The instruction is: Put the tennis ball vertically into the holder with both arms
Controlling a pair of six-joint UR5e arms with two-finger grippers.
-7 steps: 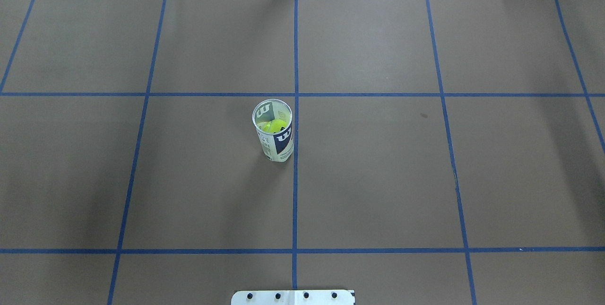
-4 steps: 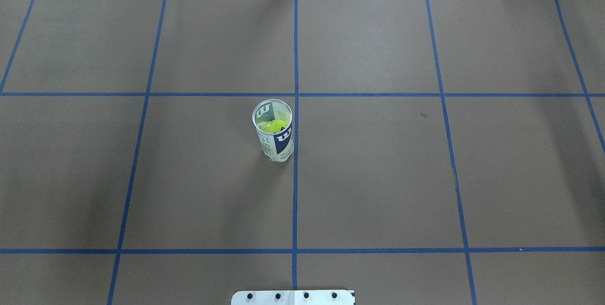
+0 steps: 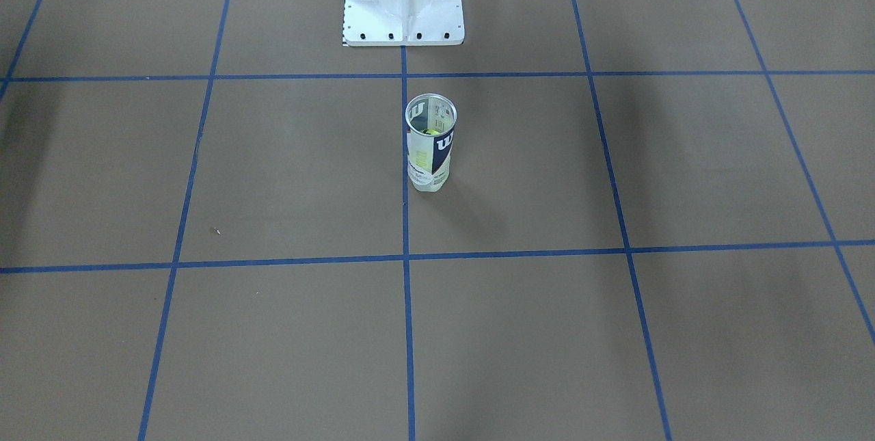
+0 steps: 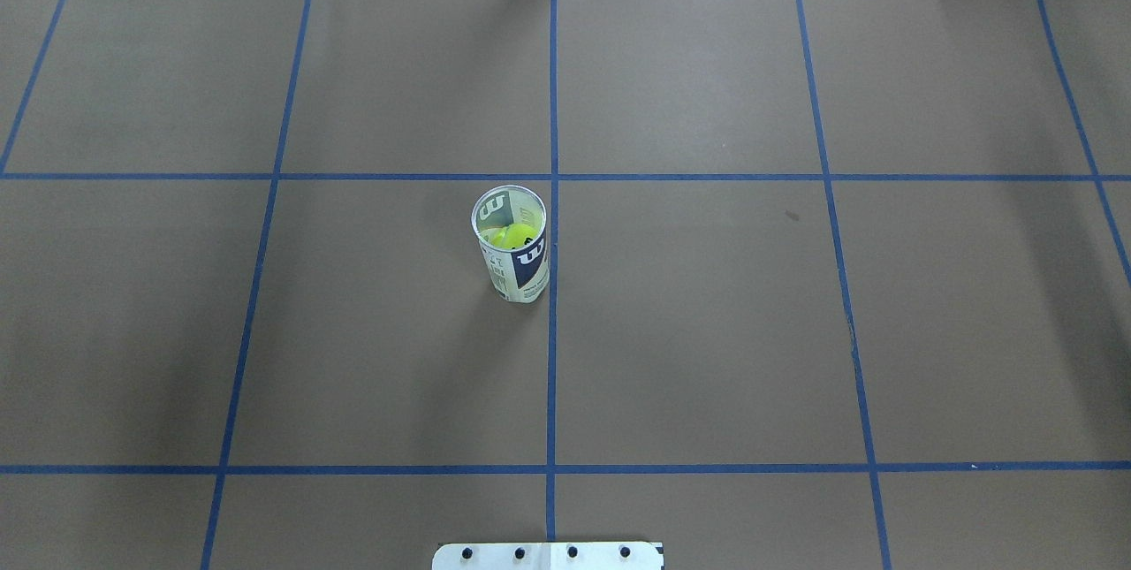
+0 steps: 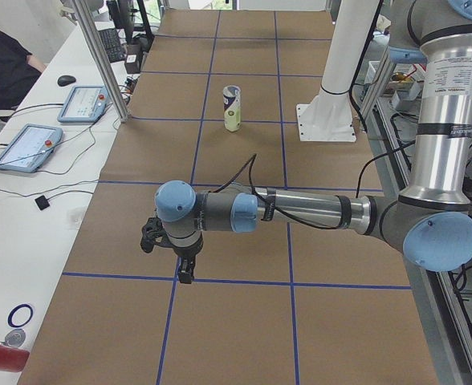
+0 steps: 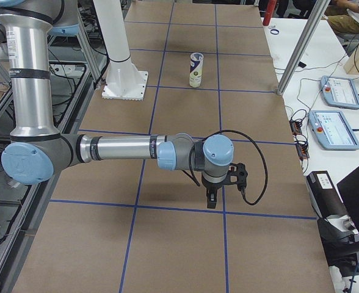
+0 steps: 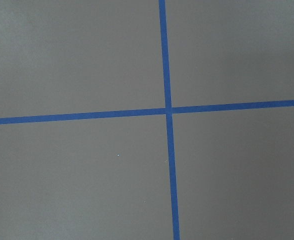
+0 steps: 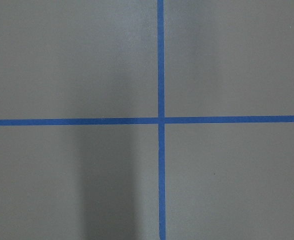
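One camera hangs behind the robot, looking down on the table (image 4: pixel 707 331); another faces it from across. Two end cameras look along it. All four share the holder (image 4: pixel 511 243). Wrist cameras stare straight down at tape crossings (image 7: pixel 168 110), close.

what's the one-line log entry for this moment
holder: upright, top open | tennis ball: inside holder | left hand: away from holder, grip unclear | right hand: away from holder, grip unclear
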